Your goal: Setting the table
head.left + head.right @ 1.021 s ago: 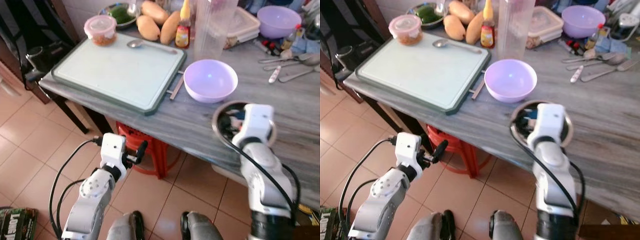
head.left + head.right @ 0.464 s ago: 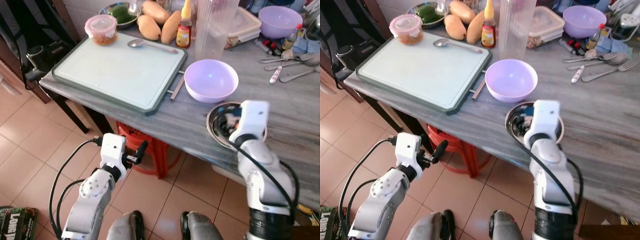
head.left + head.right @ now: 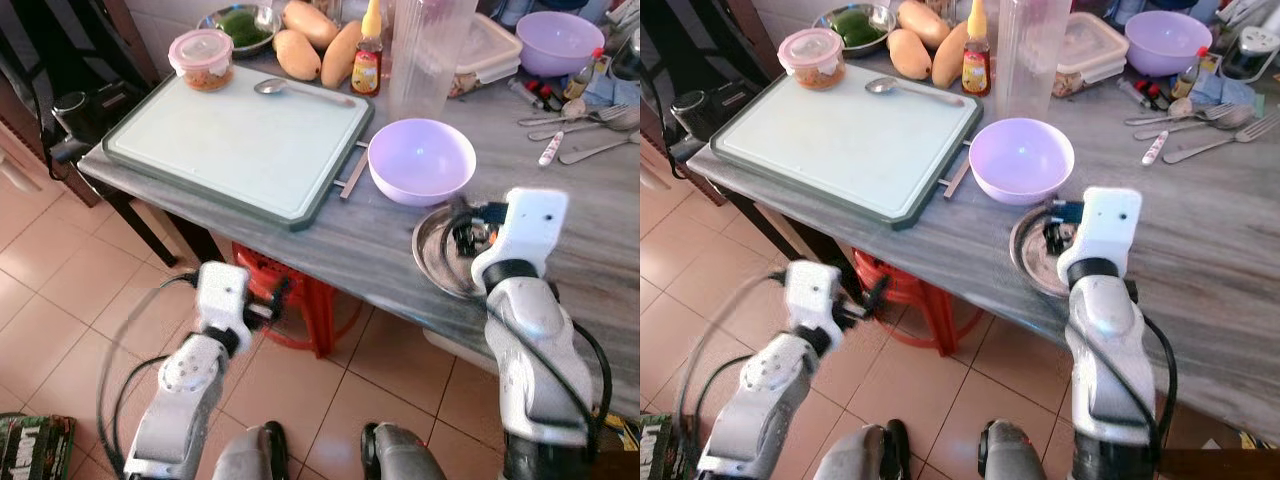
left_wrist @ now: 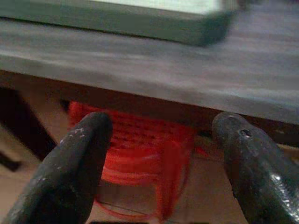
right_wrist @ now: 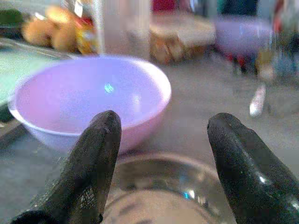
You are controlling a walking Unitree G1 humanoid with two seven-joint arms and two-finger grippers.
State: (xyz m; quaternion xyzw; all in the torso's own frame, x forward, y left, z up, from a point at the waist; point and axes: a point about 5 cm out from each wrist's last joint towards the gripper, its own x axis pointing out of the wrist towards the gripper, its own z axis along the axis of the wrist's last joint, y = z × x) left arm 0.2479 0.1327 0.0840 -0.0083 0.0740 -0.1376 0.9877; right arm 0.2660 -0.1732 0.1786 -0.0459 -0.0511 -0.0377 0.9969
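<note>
Right wrist view shows you the right gripper [image 5: 161,163] spread wide with nothing held, poised over the steel plate [image 3: 435,262], which lies near the table [image 3: 600,230] edge just beside the lilac bowl [image 5: 88,100]. Your left gripper [image 4: 159,163] hangs open and empty below the tabletop, facing a red stool [image 4: 140,158].

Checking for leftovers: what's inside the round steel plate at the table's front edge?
The round steel plate looks bare and shiny where visible. The right gripper, fingers open, hovers over its far side and covers that part.
</note>
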